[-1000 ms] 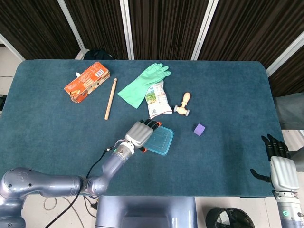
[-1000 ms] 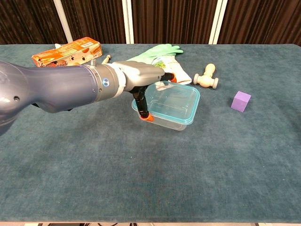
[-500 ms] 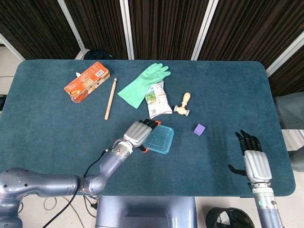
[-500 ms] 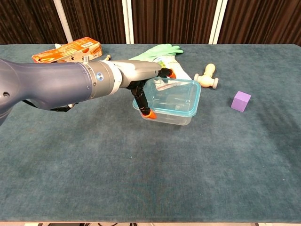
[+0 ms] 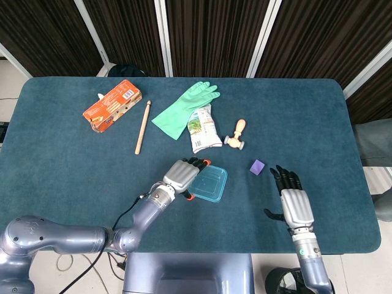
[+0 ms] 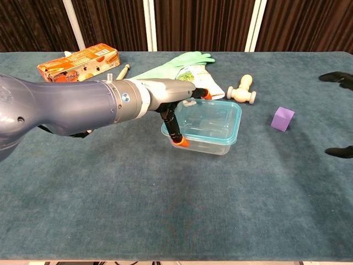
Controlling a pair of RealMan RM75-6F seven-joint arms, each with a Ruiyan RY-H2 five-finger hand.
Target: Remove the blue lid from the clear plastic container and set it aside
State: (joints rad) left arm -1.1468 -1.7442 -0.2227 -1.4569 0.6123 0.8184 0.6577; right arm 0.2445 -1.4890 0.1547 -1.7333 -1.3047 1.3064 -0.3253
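The clear plastic container (image 5: 210,185) (image 6: 212,130) with its blue lid (image 6: 205,117) on top sits near the middle of the table. My left hand (image 5: 182,174) (image 6: 168,102) grips its left end, fingers over the far rim and thumb down the near side. My right hand (image 5: 293,205) hovers open to the right of the container, fingers spread and apart from it, just past the purple cube (image 5: 257,166) (image 6: 282,118). In the chest view only the right hand's dark fingertips (image 6: 337,77) show at the right edge.
Behind the container lie a snack packet (image 5: 203,128), a green rubber glove (image 5: 185,108), a wooden toy (image 5: 236,135), a wooden stick (image 5: 143,127) and an orange carton (image 5: 112,105). The table's near edge (image 5: 245,251) runs just below my right hand.
My right hand has come in from the table's right edge toward the container. My left hand has shifted the container a little to the right.
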